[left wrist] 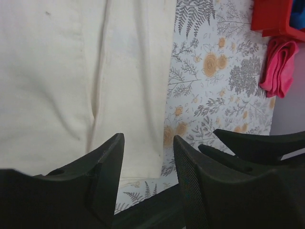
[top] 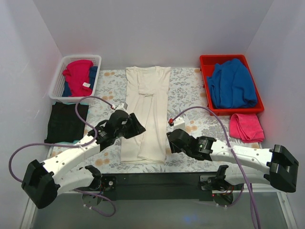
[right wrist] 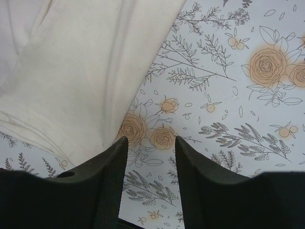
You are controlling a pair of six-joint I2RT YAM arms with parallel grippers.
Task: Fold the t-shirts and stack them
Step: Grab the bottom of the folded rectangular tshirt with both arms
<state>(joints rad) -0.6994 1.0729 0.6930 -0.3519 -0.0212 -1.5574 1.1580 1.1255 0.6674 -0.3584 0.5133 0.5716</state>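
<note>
A cream-white t-shirt [top: 145,112] lies in a long narrow strip down the middle of the floral tablecloth [top: 186,95], sleeves folded in. A black shirt [top: 66,122] lies folded flat at the left. My left gripper [top: 138,128] is open and empty, above the cream shirt's lower left part; that shirt fills about the left half of the left wrist view [left wrist: 81,86]. My right gripper [top: 170,141] is open and empty, just right of the shirt's lower right corner. In the right wrist view the shirt's hem [right wrist: 71,95] lies to the left of my fingers [right wrist: 112,181], with bare tablecloth between them.
A white basket [top: 60,76] at the back left holds a red-pink and a blue garment. A red bin [top: 206,63] at the back right holds a blue garment [top: 232,84]. A pink cloth [top: 246,127] lies in front of the bin. White walls enclose the table.
</note>
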